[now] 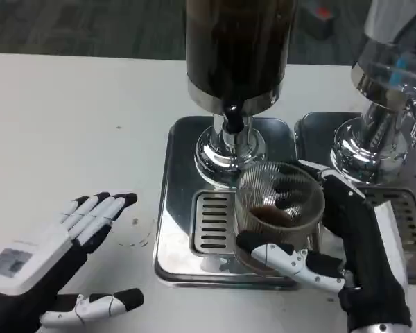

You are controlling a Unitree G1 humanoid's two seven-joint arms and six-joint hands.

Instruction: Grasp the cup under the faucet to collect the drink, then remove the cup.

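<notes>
A clear ribbed cup (277, 208) with a little dark drink in its bottom stands over the drip tray (209, 223), just in front of and below the black faucet (232, 119) of the dark drink dispenser (237, 48). My right hand (333, 239) grips the cup from the right, thumb across its near side and fingers behind it. My left hand (52, 260) hovers open above the white table at the lower left, fingers spread, well apart from the dispenser.
A second chrome dispenser (381, 118) with its own tray (409, 222) stands at the right, close beside my right forearm. The steel base (177, 166) of the first dispenser reaches toward the table's near edge. Dark floor lies beyond the table's far edge.
</notes>
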